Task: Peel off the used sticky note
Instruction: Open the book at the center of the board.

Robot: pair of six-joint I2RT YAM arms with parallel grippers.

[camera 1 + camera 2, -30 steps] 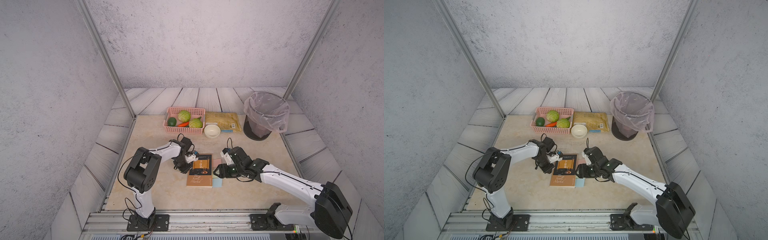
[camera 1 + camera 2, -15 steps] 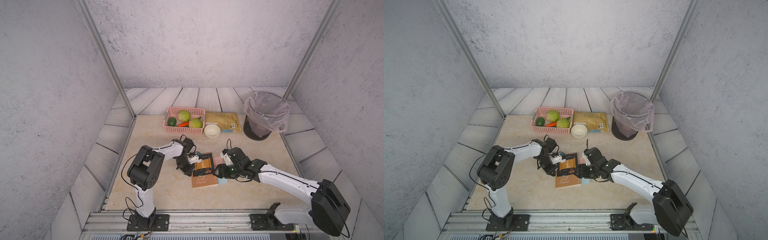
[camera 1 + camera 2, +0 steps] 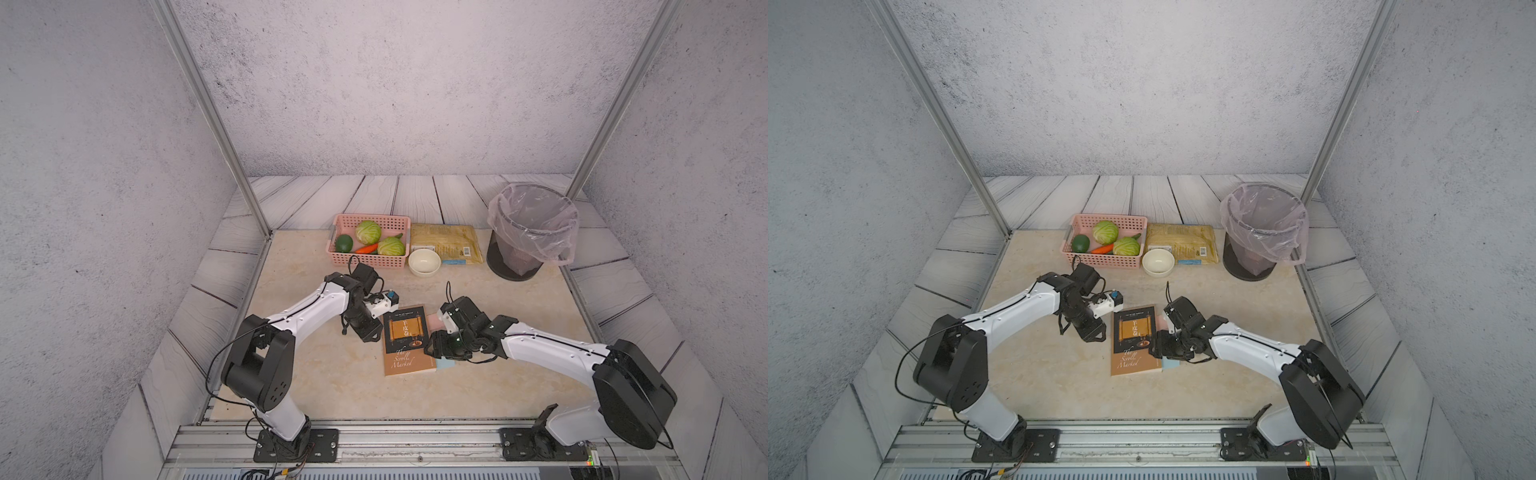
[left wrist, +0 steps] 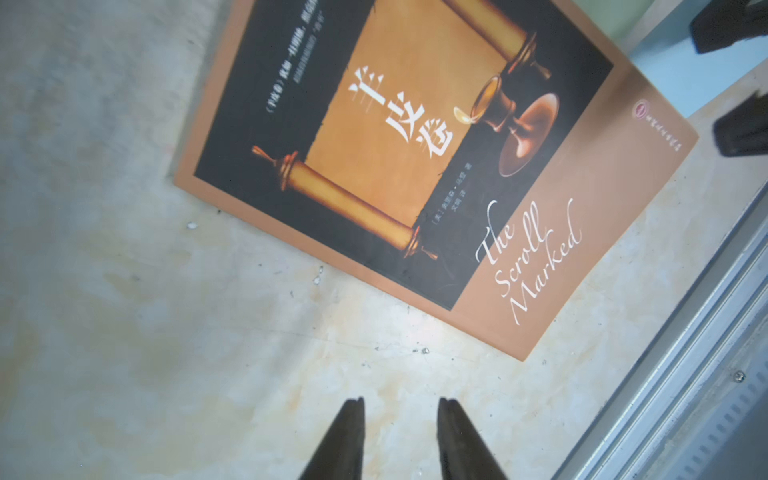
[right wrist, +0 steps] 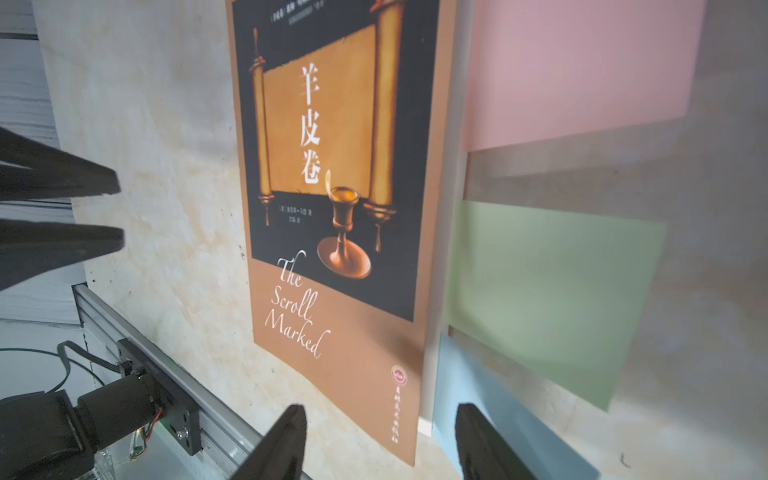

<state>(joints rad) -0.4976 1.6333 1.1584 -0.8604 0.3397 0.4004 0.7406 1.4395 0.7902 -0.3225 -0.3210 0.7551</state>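
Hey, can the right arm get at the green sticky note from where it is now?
Probably yes. The right pincer is open at the page edge of the book, and the green note sticks out from that edge just ahead of it, with nothing lying over it.

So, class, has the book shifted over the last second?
Yes. Against the pink basket, the book has swung its near end toward the robot's right.

Book (image 3: 405, 340) is boxed in sideways: left gripper (image 4: 401, 401) just beside one long edge, right gripper (image 5: 381, 409) over the sticky notes (image 5: 552, 299) poking out the other. Loads of bare tabletop (image 3: 332, 390) in front; basket (image 3: 365, 259), bowl (image 3: 424, 262) and trash bin (image 3: 513, 253) stand well back.
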